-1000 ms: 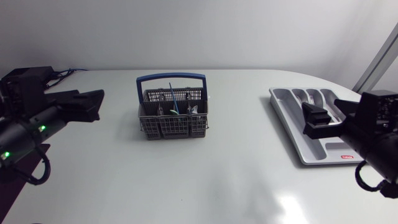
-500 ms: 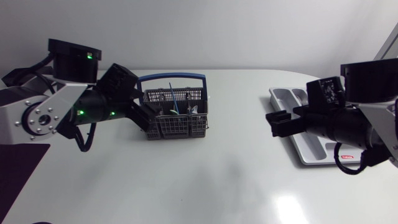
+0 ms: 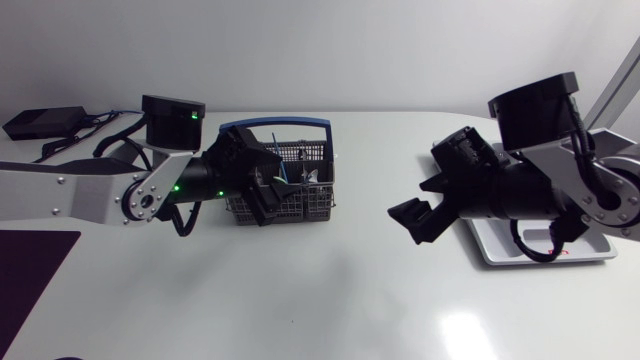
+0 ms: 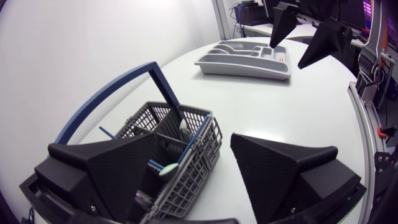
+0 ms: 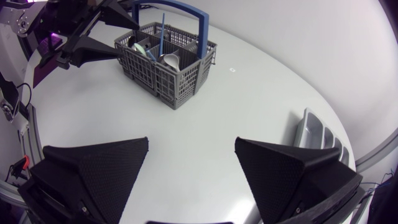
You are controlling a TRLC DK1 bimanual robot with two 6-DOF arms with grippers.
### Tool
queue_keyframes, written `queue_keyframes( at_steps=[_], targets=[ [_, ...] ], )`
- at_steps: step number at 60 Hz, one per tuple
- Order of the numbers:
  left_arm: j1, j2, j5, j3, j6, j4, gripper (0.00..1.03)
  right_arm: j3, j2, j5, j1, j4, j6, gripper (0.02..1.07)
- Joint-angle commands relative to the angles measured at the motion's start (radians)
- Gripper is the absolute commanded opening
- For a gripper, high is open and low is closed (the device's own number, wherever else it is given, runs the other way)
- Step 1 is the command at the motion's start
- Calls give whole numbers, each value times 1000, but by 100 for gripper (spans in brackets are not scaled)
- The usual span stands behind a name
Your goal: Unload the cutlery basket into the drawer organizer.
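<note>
The grey cutlery basket (image 3: 305,195) with a blue handle stands at the table's middle back and holds several utensils, one with a blue stem. My left gripper (image 3: 270,190) is open at the basket's left front side. In the left wrist view the basket (image 4: 180,143) lies just ahead of the gripper (image 4: 194,144), partly between its spread fingers. My right gripper (image 3: 420,215) hangs open over bare table between the basket and the grey drawer organizer (image 3: 497,250). The right arm hides most of the organizer. The right wrist view shows the gripper (image 5: 191,142) empty, with the basket (image 5: 168,68) far ahead.
The organizer (image 4: 245,59) lies at the table's right edge, its compartments visible from the left wrist view. My right gripper (image 4: 305,31) hovers just left of it. Bare white table spans the front and the gap between basket and organizer. A black box with cables (image 3: 40,122) lies at the far left.
Both arms have swung in from the side edges. The left gripper has reached the basket's left front. The right gripper has moved left, past the organizer. Both stayed open.
</note>
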Motion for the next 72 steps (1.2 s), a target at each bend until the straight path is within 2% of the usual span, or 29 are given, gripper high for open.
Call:
queue_keyframes(
  at_steps=[1, 6, 18, 28, 32, 39, 57, 63, 72],
  targets=[
    [-6, 51, 26, 37, 32, 36, 86, 32, 52, 3, 26, -8, -20, 102],
    [-14, 80, 26, 46, 44, 71, 85, 46, 113, 6, 37, -4, -25, 102],
    [-32, 144, 54, 63, 79, 131, 61, 46, 168, 10, 41, 15, -40, 102],
    [-51, 187, 54, 80, 81, 174, 55, 35, 173, 10, 28, 15, -57, 102],
    [-60, 207, 54, 84, 95, 186, 42, 27, 173, 10, 24, 15, -60, 102],
    [-63, 219, 54, 90, 98, 204, 27, 12, 170, 10, 15, 15, -68, 102],
    [-52, 242, 52, 95, 115, 206, 24, -8, 161, 10, 3, 15, -80, 102],
    [-45, 242, 52, 96, 116, 206, 5, -5, 164, 10, 3, 15, -80, 102],
    [-35, 225, 52, 95, 119, 204, 4, 12, 168, 10, 18, 15, -77, 102]
  ],
)
